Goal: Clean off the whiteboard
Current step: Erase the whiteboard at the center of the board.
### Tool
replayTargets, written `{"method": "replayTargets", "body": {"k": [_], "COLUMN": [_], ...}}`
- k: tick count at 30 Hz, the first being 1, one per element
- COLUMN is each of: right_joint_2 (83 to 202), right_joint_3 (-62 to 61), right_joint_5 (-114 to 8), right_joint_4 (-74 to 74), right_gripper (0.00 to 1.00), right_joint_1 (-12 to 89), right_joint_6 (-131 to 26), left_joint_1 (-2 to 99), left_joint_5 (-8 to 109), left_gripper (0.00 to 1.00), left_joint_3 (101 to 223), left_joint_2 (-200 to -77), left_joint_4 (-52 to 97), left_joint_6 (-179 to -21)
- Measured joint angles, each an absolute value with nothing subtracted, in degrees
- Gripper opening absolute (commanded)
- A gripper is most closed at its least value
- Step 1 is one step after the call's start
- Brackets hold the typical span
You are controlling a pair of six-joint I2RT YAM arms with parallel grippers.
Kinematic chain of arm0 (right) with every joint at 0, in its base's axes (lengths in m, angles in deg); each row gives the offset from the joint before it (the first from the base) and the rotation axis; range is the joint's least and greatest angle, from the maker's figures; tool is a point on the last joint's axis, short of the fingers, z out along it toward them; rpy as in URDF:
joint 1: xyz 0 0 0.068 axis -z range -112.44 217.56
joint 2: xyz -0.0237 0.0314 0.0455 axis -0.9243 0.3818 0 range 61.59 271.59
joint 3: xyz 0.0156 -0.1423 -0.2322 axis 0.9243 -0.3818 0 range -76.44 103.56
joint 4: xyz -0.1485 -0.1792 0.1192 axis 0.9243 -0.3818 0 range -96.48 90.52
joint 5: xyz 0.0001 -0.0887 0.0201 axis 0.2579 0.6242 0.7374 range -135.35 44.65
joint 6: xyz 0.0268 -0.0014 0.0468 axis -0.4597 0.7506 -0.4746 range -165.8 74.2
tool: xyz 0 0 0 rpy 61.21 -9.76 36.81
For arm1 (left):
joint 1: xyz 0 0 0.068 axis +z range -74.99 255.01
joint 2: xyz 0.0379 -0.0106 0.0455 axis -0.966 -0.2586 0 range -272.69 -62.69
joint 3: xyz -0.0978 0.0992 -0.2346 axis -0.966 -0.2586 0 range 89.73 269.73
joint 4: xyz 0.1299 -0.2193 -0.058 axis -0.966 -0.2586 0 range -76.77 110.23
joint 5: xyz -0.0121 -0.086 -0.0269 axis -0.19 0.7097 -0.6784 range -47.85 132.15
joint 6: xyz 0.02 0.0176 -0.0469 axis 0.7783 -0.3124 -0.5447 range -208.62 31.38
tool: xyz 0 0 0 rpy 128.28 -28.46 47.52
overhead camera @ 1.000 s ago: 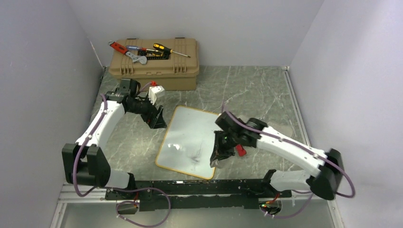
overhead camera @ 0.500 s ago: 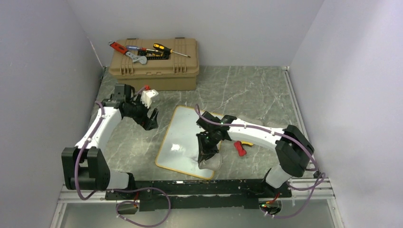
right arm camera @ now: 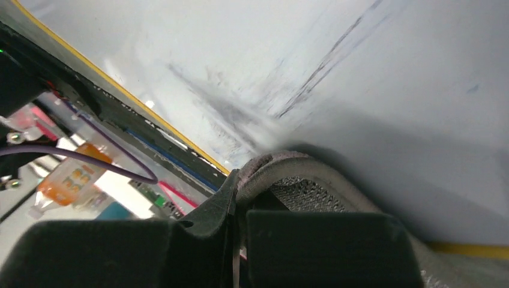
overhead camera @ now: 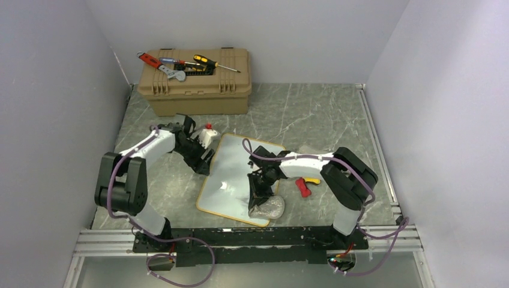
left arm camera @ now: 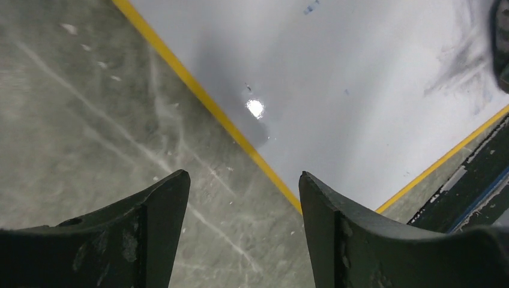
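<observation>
**Task object.** The whiteboard (overhead camera: 231, 174) is found lying flat on the counter (overhead camera: 318, 114), turned at an angle, roughly midway between the two arms. Its yellow-tan frame is unobstructed along the left edge. Grey-blue smears (right arm camera: 240, 120) are noted on the near part of the surface, so the erasing is judged incomplete.

**Right end effector** (overhead camera: 259, 198). It is clamped tight on a grey wiping cloth (overhead camera: 268, 208), which is pinched between the fingers and pressed down on the near right corner of the board. The cloth is bunched under the fingers and spills past the frame onto the counter. This low, pressed posture is judged to serve contact pressure for wiping.

**Left end effector** (overhead camera: 201, 157). Its jaws are held apart with nothing between them. It is positioned low, just beside the board's left edge, with the frame visible in the gap ahead of the fingers (left arm camera: 150, 228). This placement is judged to be meant for bracing the board against sliding under the wiping load; contact with the frame cannot be confirmed.

**Other items.** A tan toolbox (overhead camera: 195, 84) with hand tools on its lid is set well behind the board.
</observation>
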State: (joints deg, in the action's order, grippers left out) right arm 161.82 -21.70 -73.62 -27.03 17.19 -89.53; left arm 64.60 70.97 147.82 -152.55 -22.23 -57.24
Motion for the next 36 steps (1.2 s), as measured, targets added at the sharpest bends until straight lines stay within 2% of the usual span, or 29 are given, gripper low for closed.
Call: {"method": "replayTargets", "body": {"k": [5,8,17,22,32,36], "right_joint_2": [165.16,166.3,167.5,173.67,191.02,192.05], "right_joint_3": [-22.73,-22.79,-22.97,-13.42,16.77,18.25], "right_joint_5": [-79.61,-81.78,-83.26,-82.08,-68.31,-66.26], "right_joint_4": [-23.25,-21.91,-18.22,-21.35,-16.54,-15.36], "right_gripper": [0.0,0.0,0.0,0.0,0.0,0.0], "right_joint_1": [19.79,20.38,21.16,24.88,33.4,33.62], "right_joint_6": [-89.9,-89.96,-92.0,-93.09,-95.47,-95.65], "left_joint_1": [60.93,59.03,56.12,54.24,54.15,54.02], "left_joint_5": [67.41,64.85,60.91,60.76,60.15,59.78], "left_gripper": [0.71,0.66,0.35,0.28,0.23,0.2], "left_joint_3": [145.57,146.11,146.68,147.8,147.51,146.94], "left_joint_2": [-158.08,-158.58,-159.98,-160.79,-160.51,-160.0], "left_joint_4": [-18.88,-17.13,-13.46,-13.61,-13.16,-12.59], "left_joint_6": [-57.79,-57.83,-55.91,-55.86,-55.82,-55.17]}}
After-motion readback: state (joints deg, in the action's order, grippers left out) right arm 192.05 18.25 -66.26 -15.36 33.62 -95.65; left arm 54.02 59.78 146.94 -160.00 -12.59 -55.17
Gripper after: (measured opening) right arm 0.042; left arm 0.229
